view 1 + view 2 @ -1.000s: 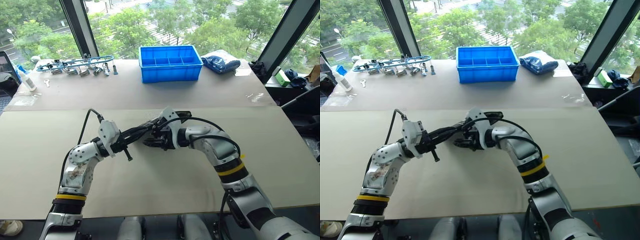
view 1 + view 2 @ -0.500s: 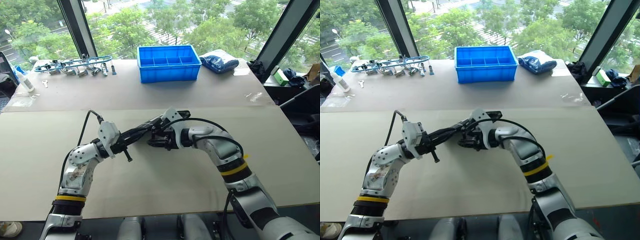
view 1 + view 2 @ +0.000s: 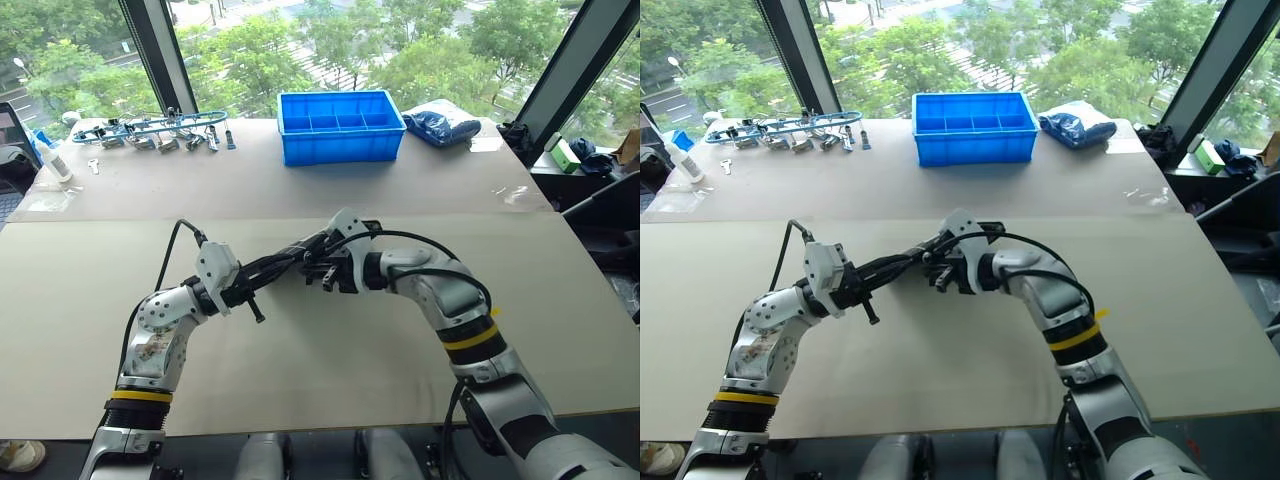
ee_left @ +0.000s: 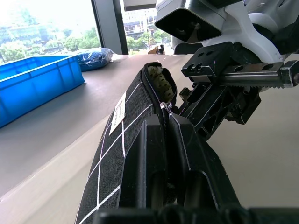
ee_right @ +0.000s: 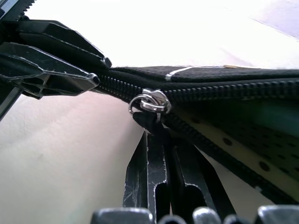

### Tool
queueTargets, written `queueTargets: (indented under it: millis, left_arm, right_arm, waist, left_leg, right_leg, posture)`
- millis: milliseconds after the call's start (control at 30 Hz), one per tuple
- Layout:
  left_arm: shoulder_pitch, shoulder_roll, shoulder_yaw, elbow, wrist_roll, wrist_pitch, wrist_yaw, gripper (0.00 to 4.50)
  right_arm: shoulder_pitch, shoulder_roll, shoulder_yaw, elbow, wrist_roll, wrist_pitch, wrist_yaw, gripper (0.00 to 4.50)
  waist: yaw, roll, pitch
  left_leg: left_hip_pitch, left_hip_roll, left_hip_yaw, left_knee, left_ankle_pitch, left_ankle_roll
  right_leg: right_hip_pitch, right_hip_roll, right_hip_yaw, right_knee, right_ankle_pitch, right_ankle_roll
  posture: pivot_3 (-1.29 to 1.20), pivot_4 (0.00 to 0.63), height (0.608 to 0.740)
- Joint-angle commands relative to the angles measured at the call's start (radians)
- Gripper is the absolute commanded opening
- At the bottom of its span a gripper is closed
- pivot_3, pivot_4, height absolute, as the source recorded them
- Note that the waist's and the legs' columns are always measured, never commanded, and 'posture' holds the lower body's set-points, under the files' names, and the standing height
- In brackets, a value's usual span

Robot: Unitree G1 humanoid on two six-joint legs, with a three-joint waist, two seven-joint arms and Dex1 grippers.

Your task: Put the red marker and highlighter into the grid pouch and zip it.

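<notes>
- Black fabric crossed with white grid lines: the grid pouch (image 4: 122, 140) is held up off the beige table (image 3: 330, 350), well in front of the blue bin (image 3: 340, 125) and roughly in line with it.
- The left gripper (image 3: 262, 283) has its two fingers pressed together on the pouch's near end, pinching the fabric beside the zipper line.
- The right gripper (image 5: 159, 135) meets the pouch from the opposite side; its fingers are closed on the black zipper pull tab (image 5: 150, 122), just below the silver slider (image 5: 150, 101).
- Past the slider, the zipper teeth are parted and the pouch mouth gapes (a pale dotted lining shows inside).
- A small white label (image 4: 119, 112) sits on the pouch's side panel.
- A dark blue bag (image 3: 441, 125) lies just beside the bin, on the robot's right.
- A row of blue-and-metal tools (image 3: 155, 131) lies to the bin's left along the same far edge of the table.
</notes>
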State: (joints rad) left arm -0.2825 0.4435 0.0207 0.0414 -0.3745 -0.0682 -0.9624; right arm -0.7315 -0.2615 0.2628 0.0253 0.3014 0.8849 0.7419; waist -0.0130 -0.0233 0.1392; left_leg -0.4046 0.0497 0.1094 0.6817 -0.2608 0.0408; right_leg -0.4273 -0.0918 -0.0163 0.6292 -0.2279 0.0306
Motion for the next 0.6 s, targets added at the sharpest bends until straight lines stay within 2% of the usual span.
queueTargets:
  millis: [33,100,200,367,467,600]
  left_arm:
    - [-0.015,-0.001,0.011,-0.006,-0.004,-0.029,-0.004,0.0]
    - [-0.013,0.0,0.013,-0.005,-0.003,-0.031,-0.005,0.0]
    - [-0.01,0.003,0.017,-0.003,-0.001,-0.037,-0.005,0.0]
    - [-0.006,0.007,0.02,-0.004,-0.002,-0.041,-0.005,0.0]
    - [-0.007,0.008,0.022,-0.003,-0.003,-0.041,-0.006,0.0]
    - [-0.008,0.007,0.021,-0.002,-0.003,-0.042,-0.007,0.0]
  right_arm:
    - [0.003,-0.028,-0.049,-0.066,0.034,0.01,0.008,0.04]
    - [0.008,-0.065,-0.061,-0.086,0.037,0.023,0.01,0.04]
    - [0.041,-0.181,-0.112,-0.149,0.068,0.038,0.057,0.04]
    - [0.076,-0.368,-0.185,-0.091,0.051,-0.015,0.094,0.04]
    - [0.091,-0.426,-0.206,-0.056,0.049,-0.045,0.11,0.04]
    - [0.105,-0.442,-0.213,-0.057,0.066,-0.059,0.122,0.04]
  waist:
    - [0.0,0.0,0.0]
    - [0.0,0.0,0.0]
    - [0.005,0.0,0.0]
    - [0.011,0.0,0.0]
    - [0.006,0.0,0.0]
    - [0.0,0.0,0.0]
  left_leg:
    - [0.0,0.0,0.0,0.0,0.0,0.0]
    - [0.0,0.0,0.0,0.0,0.0,0.0]
    - [-0.001,0.0,0.0,0.0,0.0,0.0]
    - [-0.001,-0.001,0.0,0.0,-0.001,0.001]
    - [0.0,0.0,0.0,0.0,-0.001,0.002]
    - [0.0,0.0,0.0,-0.001,-0.001,0.002]
  right_leg:
    - [0.0,0.0,0.0,0.0,0.0,0.0]
    - [0.0,0.0,0.0,0.0,0.0,0.0]
    - [0.0,-0.001,-0.001,-0.001,0.0,0.0]
    - [0.001,-0.001,0.0,-0.003,0.001,0.001]
    - [0.001,0.0,0.0,-0.003,0.001,0.001]
    - [0.0,0.0,0.001,-0.003,0.0,0.001]
  posture:
    - [0.0,0.15,0.74]
    - [0.0,0.15,0.74]
    - [0.0,0.15,0.74]
    - [0.0,0.15,0.74]
    - [0.0,0.15,0.74]
    - [0.0,0.15,0.74]
